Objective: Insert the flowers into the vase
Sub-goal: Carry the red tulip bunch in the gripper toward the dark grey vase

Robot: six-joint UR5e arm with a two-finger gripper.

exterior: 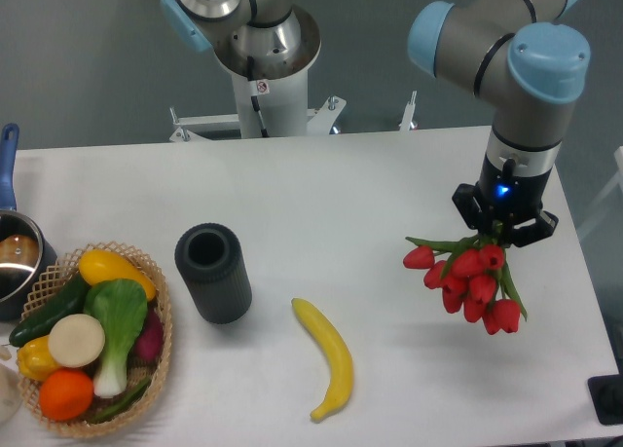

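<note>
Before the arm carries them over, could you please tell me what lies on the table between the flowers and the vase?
In the camera view, only a banana lies between the flowers and the vase, slightly nearer the camera.

Probably a lab: arm base [263,48] bolted behind white table [370,174].

Red flowers [469,279] with green stems hang from the black gripper [503,235] of a grey, pale-blue-jointed arm [506,48], the ribbed vase [213,273] is dark grey, the banana [328,356] yellow, the woven basket [161,350] tan, the table [321,194] white.
</note>
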